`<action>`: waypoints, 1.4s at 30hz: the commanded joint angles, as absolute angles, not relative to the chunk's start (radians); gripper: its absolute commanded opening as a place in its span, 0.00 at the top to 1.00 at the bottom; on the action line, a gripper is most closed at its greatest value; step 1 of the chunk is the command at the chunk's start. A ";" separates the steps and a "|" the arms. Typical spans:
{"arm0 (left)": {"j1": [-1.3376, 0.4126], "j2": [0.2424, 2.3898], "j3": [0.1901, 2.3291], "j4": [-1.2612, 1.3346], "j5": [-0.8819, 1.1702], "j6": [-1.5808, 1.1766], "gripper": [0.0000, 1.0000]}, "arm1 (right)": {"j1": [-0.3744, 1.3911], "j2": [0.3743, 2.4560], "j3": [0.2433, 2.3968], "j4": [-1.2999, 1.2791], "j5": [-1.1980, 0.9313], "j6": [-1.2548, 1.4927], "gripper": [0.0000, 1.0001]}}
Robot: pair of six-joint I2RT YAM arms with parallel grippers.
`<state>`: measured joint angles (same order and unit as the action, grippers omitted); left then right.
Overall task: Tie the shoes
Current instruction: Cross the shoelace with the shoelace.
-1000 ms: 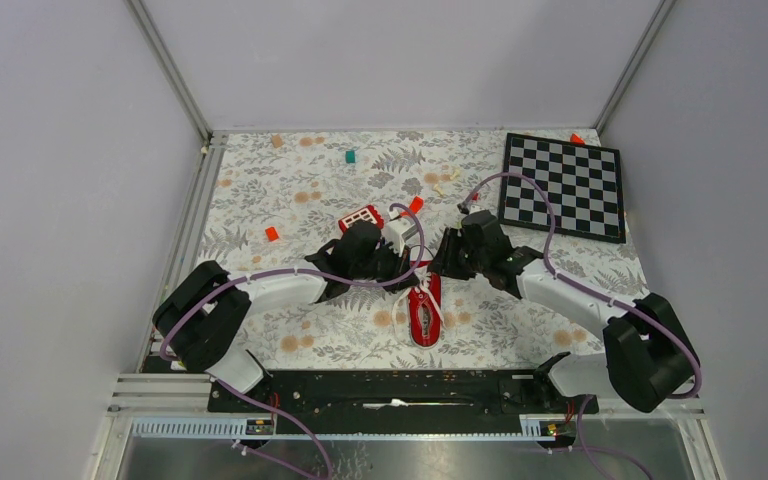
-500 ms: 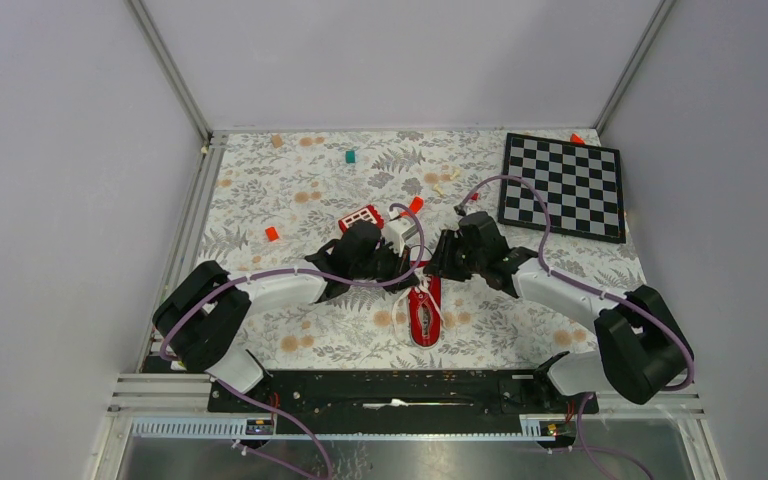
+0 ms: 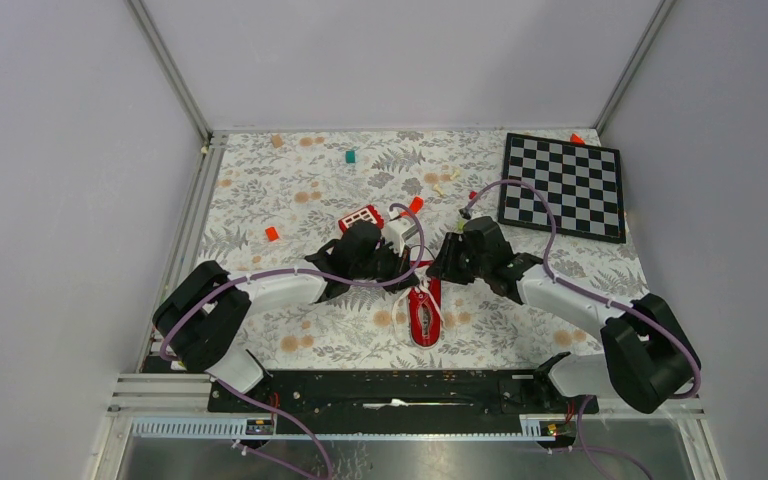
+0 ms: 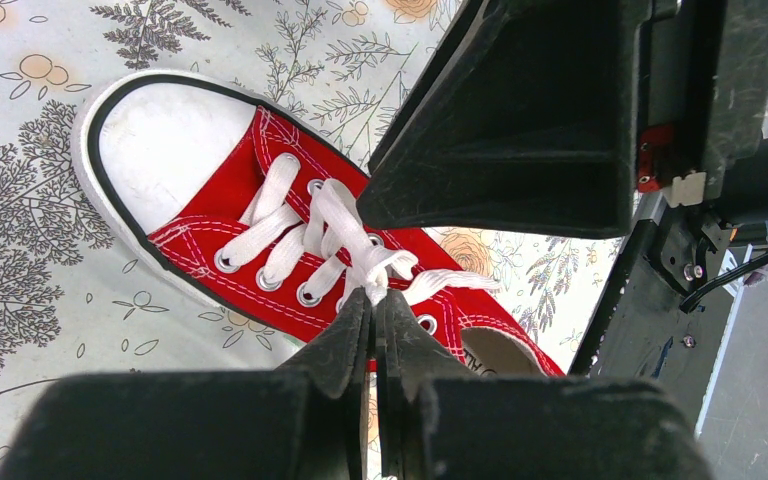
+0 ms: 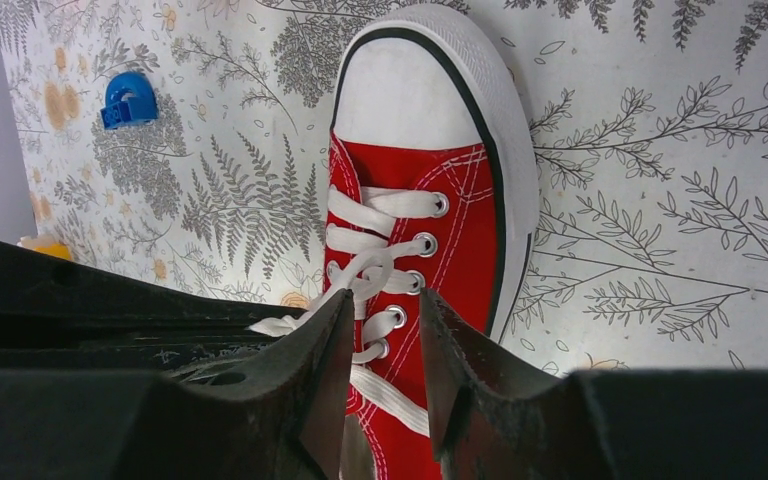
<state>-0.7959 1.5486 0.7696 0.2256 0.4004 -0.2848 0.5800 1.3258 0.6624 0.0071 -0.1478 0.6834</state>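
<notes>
A small red sneaker (image 3: 423, 314) with white laces lies at the table's middle, toe towards the far edge. It also shows in the left wrist view (image 4: 228, 190) and the right wrist view (image 5: 460, 230). My left gripper (image 3: 406, 272) is at the shoe's lace area. Its tips (image 4: 377, 297) are shut on a bunched piece of white lace (image 4: 385, 268) above the eyelets. My right gripper (image 3: 441, 268) faces it from the right, open. Its tips (image 5: 385, 305) straddle the laces (image 5: 370, 268), and a loose lace end lies against the left finger (image 5: 330, 330).
A chessboard (image 3: 563, 186) lies at the back right. A red block with white squares (image 3: 360, 216) sits just behind the left wrist. Small pieces lie scattered: orange-red (image 3: 272, 233), teal (image 3: 350, 156), orange (image 3: 416, 204), blue (image 5: 128, 100). A black rail (image 3: 400, 388) runs along the near edge.
My right wrist shifted slightly left and then back right. The left arm and the shoe have not visibly moved.
</notes>
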 commanded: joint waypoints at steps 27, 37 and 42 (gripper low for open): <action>-0.796 1.522 0.777 0.265 0.422 -0.270 1.00 | 0.574 1.366 0.671 0.127 -0.290 0.722 0.60; -0.796 1.514 0.775 0.265 0.423 -0.267 1.00 | 0.574 1.432 0.690 0.154 -0.356 0.719 0.61; -0.792 1.508 0.770 0.263 0.414 -0.258 1.00 | 0.573 1.441 0.698 0.163 -0.377 0.719 0.73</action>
